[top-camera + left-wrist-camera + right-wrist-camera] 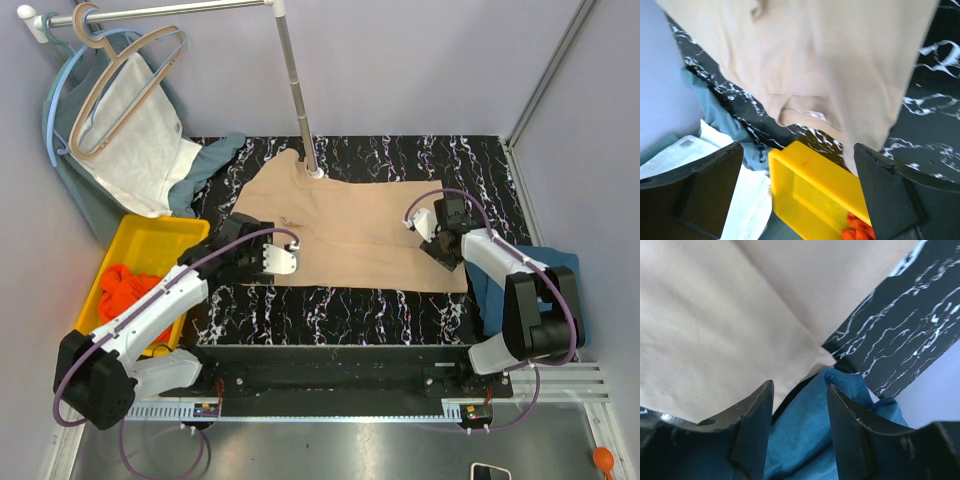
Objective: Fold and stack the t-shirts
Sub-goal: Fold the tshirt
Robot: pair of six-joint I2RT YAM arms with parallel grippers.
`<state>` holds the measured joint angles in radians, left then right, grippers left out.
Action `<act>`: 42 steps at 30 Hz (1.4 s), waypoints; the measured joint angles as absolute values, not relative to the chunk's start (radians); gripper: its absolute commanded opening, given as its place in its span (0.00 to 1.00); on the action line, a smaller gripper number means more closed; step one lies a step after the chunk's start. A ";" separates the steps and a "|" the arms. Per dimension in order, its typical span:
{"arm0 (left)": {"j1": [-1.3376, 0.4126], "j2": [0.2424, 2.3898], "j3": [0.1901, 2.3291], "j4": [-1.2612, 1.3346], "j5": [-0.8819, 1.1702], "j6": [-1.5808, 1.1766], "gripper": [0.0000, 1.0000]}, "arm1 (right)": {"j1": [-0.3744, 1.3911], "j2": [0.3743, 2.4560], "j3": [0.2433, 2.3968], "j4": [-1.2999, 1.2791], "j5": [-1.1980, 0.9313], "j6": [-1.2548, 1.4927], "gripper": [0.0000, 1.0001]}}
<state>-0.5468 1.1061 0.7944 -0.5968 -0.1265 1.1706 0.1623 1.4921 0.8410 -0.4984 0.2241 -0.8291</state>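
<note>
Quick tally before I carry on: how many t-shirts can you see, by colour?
Beige t-shirt, spread on the table: 1
Teal-blue t-shirt, at the table's right edge: 1
Orange-red t-shirt, in the yellow bin: 1
Total: 3

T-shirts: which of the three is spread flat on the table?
The beige-tan t-shirt, laid open on the black marbled table. The orange-red one is bunched in the yellow bin, the teal-blue one heaped at the table's right edge.
</note>
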 measured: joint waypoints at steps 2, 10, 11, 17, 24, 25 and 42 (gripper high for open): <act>-0.520 1.122 0.817 -0.572 -0.106 1.168 0.99 | 0.162 1.494 0.879 -0.500 0.220 -0.798 0.62; -0.456 1.295 0.775 -0.472 -0.087 1.180 0.99 | 0.162 1.534 0.933 -0.493 0.190 -0.746 0.66; -0.452 1.312 0.768 -0.464 -0.084 1.181 0.99 | 0.162 1.537 0.934 -0.492 0.189 -0.743 0.66; -0.424 1.413 0.731 -0.378 -0.079 1.189 0.99 | 0.162 1.555 0.939 -0.492 0.169 -0.728 0.66; -0.403 1.456 0.718 -0.298 -0.088 1.213 0.99 | 0.161 1.556 0.937 -0.491 0.128 -0.717 0.68; -0.402 1.457 0.718 -0.292 -0.089 1.215 0.99 | 0.161 1.556 0.936 -0.491 0.120 -0.717 0.68; -0.401 1.393 0.649 -0.259 -0.091 1.230 0.99 | 0.162 1.569 0.862 -0.492 0.047 -0.727 0.68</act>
<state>-0.4011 1.3926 0.6491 -0.2588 -0.0906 1.2301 0.1616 1.5688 0.8619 -0.4919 0.0475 -0.7265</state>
